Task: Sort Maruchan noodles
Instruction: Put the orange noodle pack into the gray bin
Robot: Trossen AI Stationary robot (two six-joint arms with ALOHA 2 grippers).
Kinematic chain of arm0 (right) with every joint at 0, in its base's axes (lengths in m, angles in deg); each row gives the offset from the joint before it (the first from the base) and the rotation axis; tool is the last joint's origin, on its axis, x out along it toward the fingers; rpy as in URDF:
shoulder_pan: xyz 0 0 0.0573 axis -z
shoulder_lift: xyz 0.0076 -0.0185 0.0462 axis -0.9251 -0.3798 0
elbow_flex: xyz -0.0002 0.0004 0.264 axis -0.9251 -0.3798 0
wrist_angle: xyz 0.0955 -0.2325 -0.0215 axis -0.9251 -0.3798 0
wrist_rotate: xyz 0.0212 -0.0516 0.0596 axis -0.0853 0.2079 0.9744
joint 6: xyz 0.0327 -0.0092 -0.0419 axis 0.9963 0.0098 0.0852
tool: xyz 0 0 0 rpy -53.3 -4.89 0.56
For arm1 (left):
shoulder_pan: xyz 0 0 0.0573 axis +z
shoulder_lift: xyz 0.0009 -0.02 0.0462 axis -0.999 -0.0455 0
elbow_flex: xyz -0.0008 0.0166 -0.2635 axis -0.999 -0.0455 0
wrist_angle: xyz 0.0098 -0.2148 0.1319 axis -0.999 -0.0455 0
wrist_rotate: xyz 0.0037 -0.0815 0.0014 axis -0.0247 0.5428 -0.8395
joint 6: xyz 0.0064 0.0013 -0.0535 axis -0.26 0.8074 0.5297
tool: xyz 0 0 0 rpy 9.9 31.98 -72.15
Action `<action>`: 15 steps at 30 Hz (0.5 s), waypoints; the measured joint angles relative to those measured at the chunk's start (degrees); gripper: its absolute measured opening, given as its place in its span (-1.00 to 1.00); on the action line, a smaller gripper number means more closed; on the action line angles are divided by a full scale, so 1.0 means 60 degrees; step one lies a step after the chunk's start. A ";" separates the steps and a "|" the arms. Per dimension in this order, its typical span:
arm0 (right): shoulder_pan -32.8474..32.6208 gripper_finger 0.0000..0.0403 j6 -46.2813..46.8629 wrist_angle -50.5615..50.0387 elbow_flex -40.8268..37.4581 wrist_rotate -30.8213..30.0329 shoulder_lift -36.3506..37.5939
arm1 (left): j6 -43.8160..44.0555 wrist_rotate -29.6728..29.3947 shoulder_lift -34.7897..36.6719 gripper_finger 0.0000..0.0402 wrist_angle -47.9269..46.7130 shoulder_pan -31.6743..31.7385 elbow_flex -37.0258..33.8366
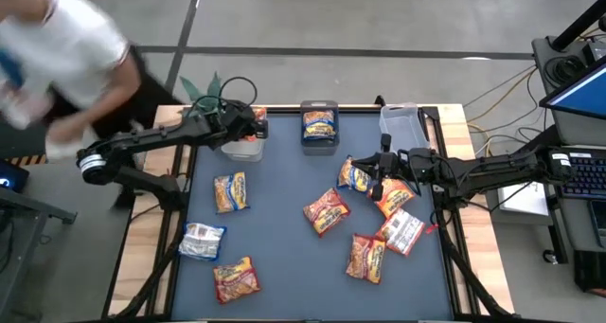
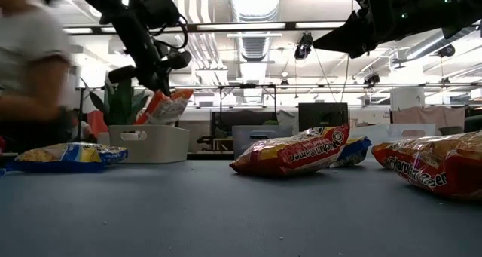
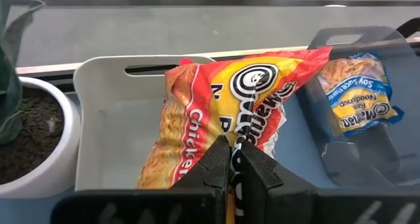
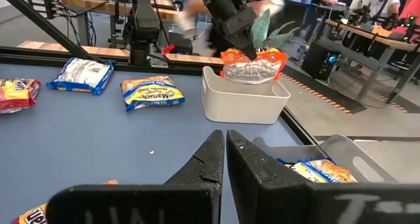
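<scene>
Packets (image 1: 326, 210): 8 on mat | 1 binned | 1 in left hand (image 1: 254, 126)

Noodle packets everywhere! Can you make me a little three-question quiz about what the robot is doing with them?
1. True or false: the left gripper holds an orange noodle packet over the white bin.
2. Which packet lies in the middle bin? A) red B) blue-and-yellow C) silver
3. Fill in: the right gripper is ____ and holds nothing.

Key: 1 true; 2 B, the blue-and-yellow packet; 3 shut.
</scene>
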 joint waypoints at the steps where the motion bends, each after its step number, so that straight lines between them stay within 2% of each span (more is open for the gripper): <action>1: 0.0000 -0.96 0.0000 0.0002 0.0000 0.0000 0.0000 | 0.0004 0.0000 -0.0061 -1.00 0.0044 0.0011 0.0000; 15: 0.0000 -0.96 -0.0002 0.0000 0.0000 0.0000 0.0000 | 0.0015 -0.0093 -0.0726 -1.00 0.0551 0.0616 0.0000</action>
